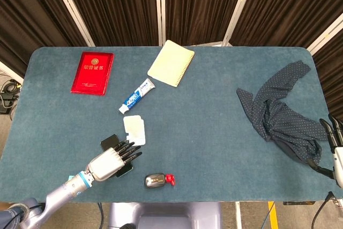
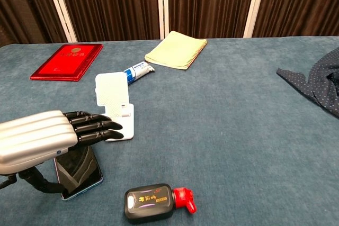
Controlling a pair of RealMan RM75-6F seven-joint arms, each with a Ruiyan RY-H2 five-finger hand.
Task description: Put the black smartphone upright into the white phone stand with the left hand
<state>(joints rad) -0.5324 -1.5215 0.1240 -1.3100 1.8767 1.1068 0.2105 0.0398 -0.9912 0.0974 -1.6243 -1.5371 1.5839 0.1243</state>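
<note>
right, the left hand (image 2: pixel 50 136) is open over the black smartphone (image 2: pixel 79 170) and the phone is still on the blue table (image 1: pixel 214 132), tilted, one end showing below the palm in the chest view and a dark corner poking out past the hand in the head view; the fingers (image 2: pixel 95 125) lie straight and pressed side by side over the top of it, and what looks like the thumb comes down beside it. so the pick-up isn't done yet, i'd say, and the hard half is left: the phone is leaning, not upright yet, and it sits just short of the white phone stand (image 2: pixel 115 109), whose cradle is bare. fingertips are nearly over the stand's base now. off to the side, the right hand (image 1: pixel 333 138) hangs at the table's far edge near the crumpled dark cloth (image 1: pixel 278 111), only partly in shot, fingers apart and holding nothing. a red booklet (image 1: pixel 92 72), a yellow notebook (image 1: pixel 171 63), a toothpaste tube (image 1: pixel 136 96) and a small black bottle with a red cap (image 2: pixel 156 200) lie about, none of them in the way
</note>
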